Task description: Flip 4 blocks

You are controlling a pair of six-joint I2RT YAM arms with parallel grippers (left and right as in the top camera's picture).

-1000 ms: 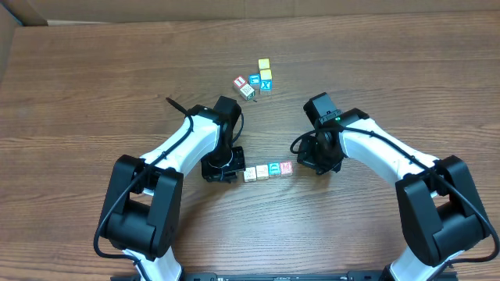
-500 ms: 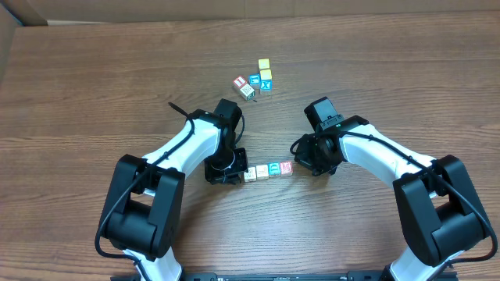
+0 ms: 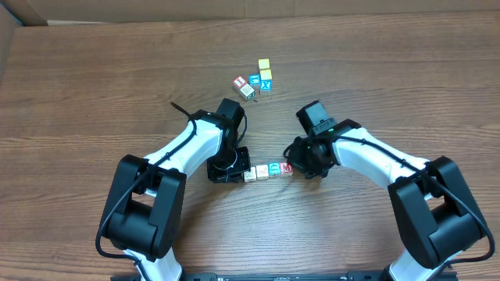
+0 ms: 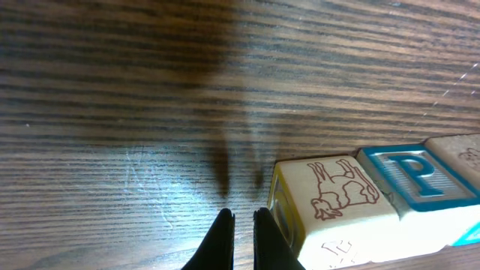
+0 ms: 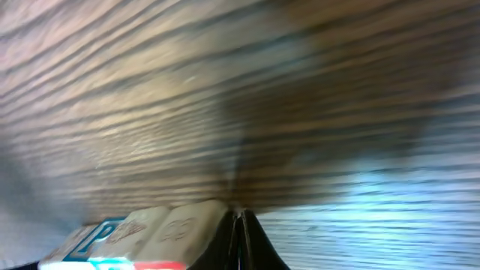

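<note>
A brown wood-grain tabletop (image 3: pixel 94 94) is seen from above, carrying everything in view. Two white-and-black arms are reached in from its near edge: the left arm (image 3: pixel 187 144) is bent toward the middle, and the right arm (image 3: pixel 367 152) is bent in from the opposite side.

The left claw (image 4: pixel 241 225) is lowered to the wood with its fingers drawn together, only a thin slit showing between them. The right claw (image 5: pixel 238 225) is likewise held down at the surface, its fingers pressed tight together and gripping nothing.

Between the two claws a row of four blocks (image 3: pixel 268 170) is laid end to end near the middle of the tabletop, slightly nearer the near edge than the far one. The row is flanked closely at both ends. The cream block (image 4: pixel 330 195), printed with an animal outline, is placed at the end just beside the left claw; whether they touch cannot be told. A blue block (image 4: pixel 409 176) marked "P" is set against it. The red block (image 3: pixel 286 167), marked "M", is placed at the other end, right beside the right claw.

A cluster of other cubes (image 3: pixel 255 80), yellow, blue and red among them, is gathered well apart toward the far edge.
</note>
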